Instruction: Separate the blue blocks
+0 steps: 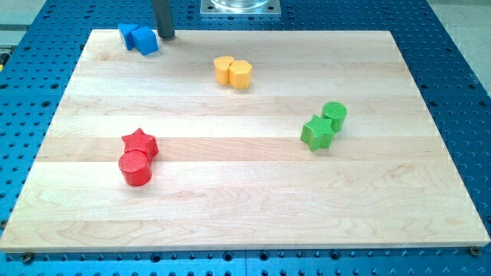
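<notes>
Two blue blocks sit touching at the board's top left corner: one blue block [127, 34] on the left and a blue cube-like block [145, 40] on the right. The dark rod comes down from the view's top, and my tip [166, 35] rests just right of the right blue block, close to it or touching; I cannot tell which.
Two yellow blocks [232, 71] touch at the top middle. A green star [317, 132] and a green cylinder [334, 115] touch at the right. A red star [140, 142] and a red cylinder [136, 168] touch at the left. The wooden board [245, 207] lies on a blue perforated table.
</notes>
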Robot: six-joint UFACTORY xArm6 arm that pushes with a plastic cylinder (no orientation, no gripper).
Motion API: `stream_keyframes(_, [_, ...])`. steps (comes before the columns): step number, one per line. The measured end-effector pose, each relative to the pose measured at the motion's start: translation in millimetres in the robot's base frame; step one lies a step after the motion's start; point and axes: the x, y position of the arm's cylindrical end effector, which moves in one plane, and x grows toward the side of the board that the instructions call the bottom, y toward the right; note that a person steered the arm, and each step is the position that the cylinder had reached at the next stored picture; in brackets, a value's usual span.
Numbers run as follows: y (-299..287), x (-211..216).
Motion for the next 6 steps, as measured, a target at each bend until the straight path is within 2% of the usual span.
stream_keyframes(2, [-64.3, 2.2])
stream_keyframes(3, [-63.9, 4.6])
stream_keyframes(4, [-62.9, 43.1])
stream_keyframes(5, [-6.2, 61.3])
stream_keyframes(6, [-6.0, 33.2])
